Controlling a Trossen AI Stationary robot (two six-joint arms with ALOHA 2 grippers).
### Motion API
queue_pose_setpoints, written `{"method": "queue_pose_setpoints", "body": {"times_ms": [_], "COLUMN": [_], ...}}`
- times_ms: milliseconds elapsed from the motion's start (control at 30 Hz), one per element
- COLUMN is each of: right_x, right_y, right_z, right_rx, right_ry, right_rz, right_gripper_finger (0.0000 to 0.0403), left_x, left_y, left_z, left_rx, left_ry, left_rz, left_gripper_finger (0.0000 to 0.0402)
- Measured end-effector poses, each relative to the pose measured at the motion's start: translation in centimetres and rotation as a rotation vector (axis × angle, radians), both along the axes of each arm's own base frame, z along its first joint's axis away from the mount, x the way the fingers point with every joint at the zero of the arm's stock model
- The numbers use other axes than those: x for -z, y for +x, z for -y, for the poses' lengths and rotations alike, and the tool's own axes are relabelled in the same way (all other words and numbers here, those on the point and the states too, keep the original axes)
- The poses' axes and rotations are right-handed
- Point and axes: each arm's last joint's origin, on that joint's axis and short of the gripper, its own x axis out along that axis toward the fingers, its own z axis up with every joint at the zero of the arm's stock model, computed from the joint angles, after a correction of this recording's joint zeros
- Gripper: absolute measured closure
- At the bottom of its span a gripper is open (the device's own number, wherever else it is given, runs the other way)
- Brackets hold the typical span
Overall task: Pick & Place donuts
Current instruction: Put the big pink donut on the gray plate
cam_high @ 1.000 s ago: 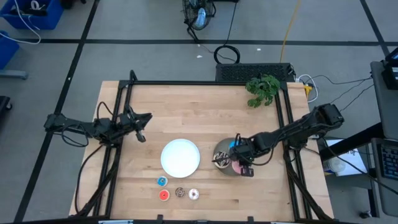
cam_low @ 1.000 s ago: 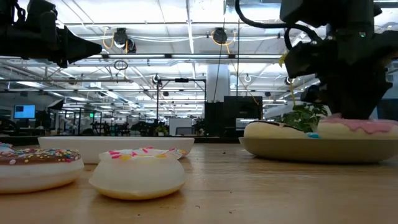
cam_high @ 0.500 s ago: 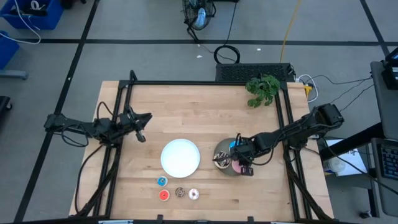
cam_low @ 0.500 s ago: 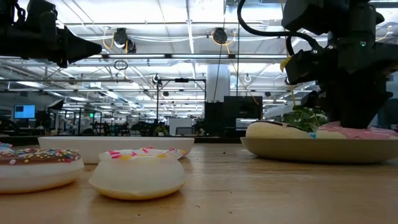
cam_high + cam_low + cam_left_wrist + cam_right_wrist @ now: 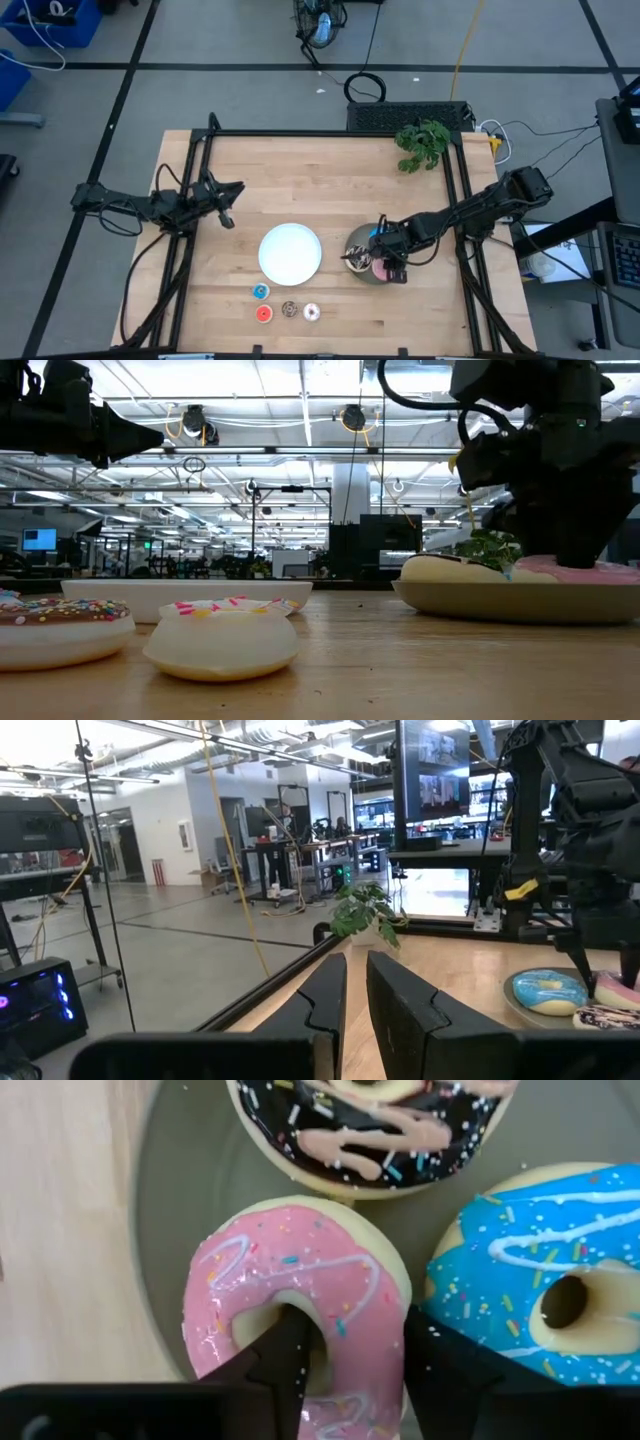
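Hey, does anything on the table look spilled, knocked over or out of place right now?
Nothing stands out. Three donuts lie flat in the grey plate, with the right pincer straddling one side of the pink donut. The white plate and four tiny donuts sit undisturbed.

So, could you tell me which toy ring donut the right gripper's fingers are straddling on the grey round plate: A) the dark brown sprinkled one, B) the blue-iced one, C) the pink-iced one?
C: in the right wrist view one finger sits in the pink-iced donut's hole and the other outside its rim.
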Motion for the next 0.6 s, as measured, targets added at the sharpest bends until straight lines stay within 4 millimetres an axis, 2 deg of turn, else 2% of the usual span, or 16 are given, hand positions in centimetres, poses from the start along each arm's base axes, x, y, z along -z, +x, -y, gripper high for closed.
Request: {"method": "queue_pose_setpoints", "body": {"times_ms": [167,333,600], "right_x": [-0.3,-0.7,-2.8], "right_y": [0.2,0.2,1.0], "right_z": [-0.1,0.0,-0.2], "right_rx": [0.011,0.009,0.005], "right_ry": [0.01,0.025,0.018], "right_rz": [0.001,-0.026,-0.039], "right_gripper_finger": [0.0243,0.0242,0.0241], "left_x": [0.0,0.0,0.1], "left_y": [0.0,0.0,0.0], "left_z": [0.0,0.0,0.0], "left_rx": [0.0,0.0,0.0], "left_ry": [0.004,0.004,0.007], "left_rz": [-0.002,-0.002,-0.009], "left_gripper_finger": [0.035,0.035,0.035]}}
